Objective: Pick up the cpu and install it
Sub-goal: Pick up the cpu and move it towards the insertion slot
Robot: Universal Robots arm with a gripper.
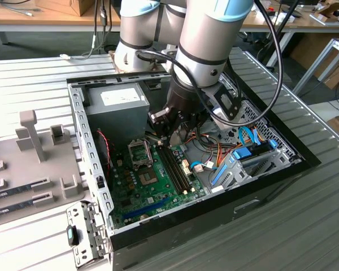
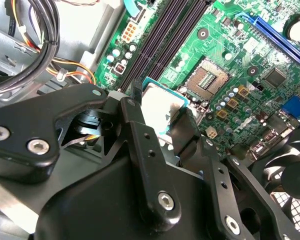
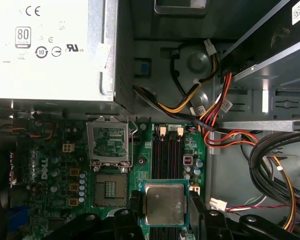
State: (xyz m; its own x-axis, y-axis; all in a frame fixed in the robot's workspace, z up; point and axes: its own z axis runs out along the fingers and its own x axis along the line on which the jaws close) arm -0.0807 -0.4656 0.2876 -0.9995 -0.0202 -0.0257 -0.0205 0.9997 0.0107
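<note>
Hand is closed on the cpu. One black finger presses each of two opposite edges, and the other two edges are free.

The cpu is held level above the circuit board, not seated. In the first wrist view it sits over the near end of the black memory slots, just beside the socket. The socket lies bare, with its metal bracket swung open next to it.

View notes:
- First wrist view looks square onto the cpu's top: a dull silvery-grey metal lid with rounded corners and a thin green rim all round. Beyond the board are the pale power supply box and a bundle of red, yellow, orange and black wires.
- Second wrist view sees the cpu at a slant. The lid is washed bright by glare and the green rim stands out along two edges. Both fingers reach up from the black hand body. A black fan sits at the edge of the board.
- Exterior view shows the arm reaching down into the open computer case, with the hand low over the far end of the memory slots. The case lies on a ribbed metal surface. A grey tray with upright holders sits on the exterior view's left, apart from the case.
</note>
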